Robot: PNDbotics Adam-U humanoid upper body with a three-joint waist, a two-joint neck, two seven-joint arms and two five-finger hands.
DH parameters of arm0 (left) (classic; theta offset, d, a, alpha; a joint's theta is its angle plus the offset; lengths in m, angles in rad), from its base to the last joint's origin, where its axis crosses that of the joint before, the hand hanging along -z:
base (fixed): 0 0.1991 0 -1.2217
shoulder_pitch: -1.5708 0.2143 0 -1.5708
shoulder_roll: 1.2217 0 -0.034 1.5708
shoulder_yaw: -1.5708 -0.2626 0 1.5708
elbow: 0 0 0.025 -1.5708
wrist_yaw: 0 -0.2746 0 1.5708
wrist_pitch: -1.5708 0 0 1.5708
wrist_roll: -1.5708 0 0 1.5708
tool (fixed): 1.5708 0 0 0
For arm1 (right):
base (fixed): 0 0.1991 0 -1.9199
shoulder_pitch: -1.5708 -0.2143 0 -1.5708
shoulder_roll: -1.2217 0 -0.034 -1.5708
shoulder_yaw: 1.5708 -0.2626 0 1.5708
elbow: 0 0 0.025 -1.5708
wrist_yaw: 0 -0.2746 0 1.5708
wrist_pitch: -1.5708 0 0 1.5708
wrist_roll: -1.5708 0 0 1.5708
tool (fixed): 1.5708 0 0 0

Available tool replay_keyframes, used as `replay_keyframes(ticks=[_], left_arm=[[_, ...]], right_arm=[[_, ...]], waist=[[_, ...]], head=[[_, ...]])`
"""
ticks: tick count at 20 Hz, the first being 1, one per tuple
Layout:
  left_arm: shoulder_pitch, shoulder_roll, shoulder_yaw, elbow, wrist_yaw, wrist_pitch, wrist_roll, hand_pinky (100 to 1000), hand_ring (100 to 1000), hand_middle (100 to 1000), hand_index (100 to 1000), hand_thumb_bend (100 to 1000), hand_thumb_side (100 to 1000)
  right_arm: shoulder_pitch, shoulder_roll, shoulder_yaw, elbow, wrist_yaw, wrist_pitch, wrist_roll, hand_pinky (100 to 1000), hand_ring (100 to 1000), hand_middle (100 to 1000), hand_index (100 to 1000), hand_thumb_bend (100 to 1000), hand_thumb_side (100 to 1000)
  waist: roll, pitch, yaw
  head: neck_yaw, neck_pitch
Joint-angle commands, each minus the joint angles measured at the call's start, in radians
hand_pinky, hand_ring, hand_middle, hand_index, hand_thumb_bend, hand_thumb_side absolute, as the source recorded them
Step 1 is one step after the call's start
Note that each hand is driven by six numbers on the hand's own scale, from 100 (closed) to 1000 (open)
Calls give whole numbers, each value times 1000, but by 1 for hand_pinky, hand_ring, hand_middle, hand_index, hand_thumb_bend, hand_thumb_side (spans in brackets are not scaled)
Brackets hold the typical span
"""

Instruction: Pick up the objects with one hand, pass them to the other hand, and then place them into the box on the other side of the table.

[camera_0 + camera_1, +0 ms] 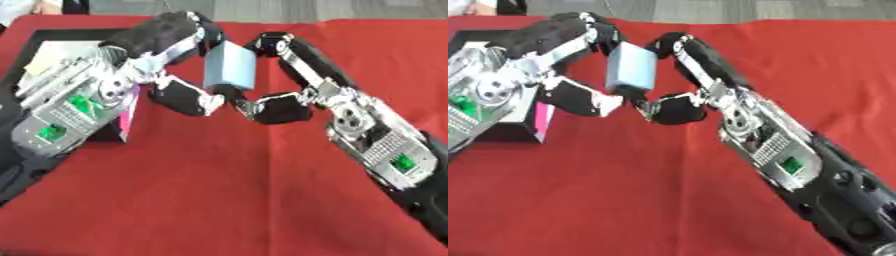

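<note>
A light blue block (230, 65) hangs upright above the red table (219, 190) at its middle back. Both hands meet on it. My left hand (166, 40) comes in from the left, with fingers curled over the block's top left edge and the thumb (188, 99) under its lower left corner. My right hand (710, 75) reaches from the right, its fingers (293, 52) curled against the block's right side and its thumb (273, 108) at the lower right corner. The two thumbs nearly touch beneath the block.
A black box (61, 34) with a pink side panel (129, 117) lies at the far left, partly hidden under my left forearm. Something pale (54, 54) lies inside it. The red cloth stretches across the front and right.
</note>
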State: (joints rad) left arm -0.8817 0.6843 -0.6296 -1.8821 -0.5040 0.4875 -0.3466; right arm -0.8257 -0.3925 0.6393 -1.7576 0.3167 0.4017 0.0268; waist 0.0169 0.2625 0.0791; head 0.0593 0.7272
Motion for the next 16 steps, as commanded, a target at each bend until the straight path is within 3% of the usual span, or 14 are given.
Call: replay_keyframes(ticks=[1,3,4,6,10,16], left_arm=[[-4,57,26,5,-26,4,-10,715,674,473,437,100,245],[1,63,28,6,-28,1,-16,714,674,470,433,100,235],[3,67,29,6,-29,-1,-18,714,674,468,432,100,229],[11,74,32,9,-31,-3,-21,714,673,465,432,100,221],[27,87,39,20,-32,-7,-15,712,669,457,426,100,208],[47,107,47,28,-32,-9,-7,709,667,452,420,100,205]], right_arm=[[-5,-32,-21,-15,46,-7,29,900,817,733,871,176,359],[-3,-34,-24,-19,61,-16,47,903,815,730,873,269,224],[-3,-35,-26,-22,64,-22,54,904,813,726,872,368,100],[-1,-36,-28,-24,56,-33,70,906,812,724,869,419,100],[2,-40,-34,-25,35,-41,72,907,809,721,862,304,100],[2,-44,-38,-26,25,-33,39,915,809,717,863,350,100]], waist=[[2,-25,-1],[2,-25,-2],[2,-25,-3],[2,-24,-3],[1,-22,-5],[0,-22,-5]], head=[[4,-5],[4,-5],[4,-5],[4,-5],[3,-6],[5,-8]])
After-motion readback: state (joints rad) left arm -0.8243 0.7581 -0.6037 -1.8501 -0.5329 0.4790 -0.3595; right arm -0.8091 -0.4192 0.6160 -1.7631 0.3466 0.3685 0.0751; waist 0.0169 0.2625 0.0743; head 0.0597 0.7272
